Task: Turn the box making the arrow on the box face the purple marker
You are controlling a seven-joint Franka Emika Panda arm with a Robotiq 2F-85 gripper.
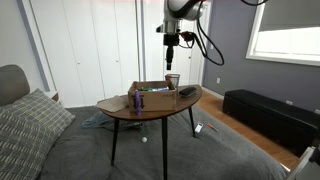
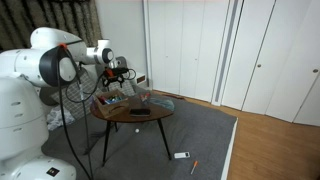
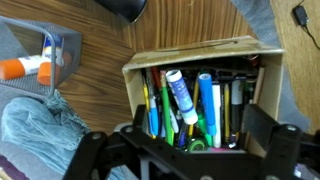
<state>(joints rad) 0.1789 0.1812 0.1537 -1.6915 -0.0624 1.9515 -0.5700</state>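
Note:
The brown cardboard box (image 1: 152,93) sits on the small wooden table, and it also shows in an exterior view (image 2: 117,101). In the wrist view the box (image 3: 190,52) is full of pens and markers. No arrow shows on it. The purple marker (image 1: 137,100) stands upright on the table against the box's near left corner. I cannot make it out in the wrist view. My gripper (image 1: 171,43) hangs well above the box, also seen in an exterior view (image 2: 123,71). In the wrist view its fingers (image 3: 180,150) are wide apart and empty over the box.
A wire-mesh cup (image 1: 172,80) stands behind the box. A small dark flat object (image 1: 187,92) lies on the table beside the box and shows in the wrist view (image 3: 125,8). Loose clutter (image 3: 40,62) lies on the floor past the table's edge. A bed is nearby.

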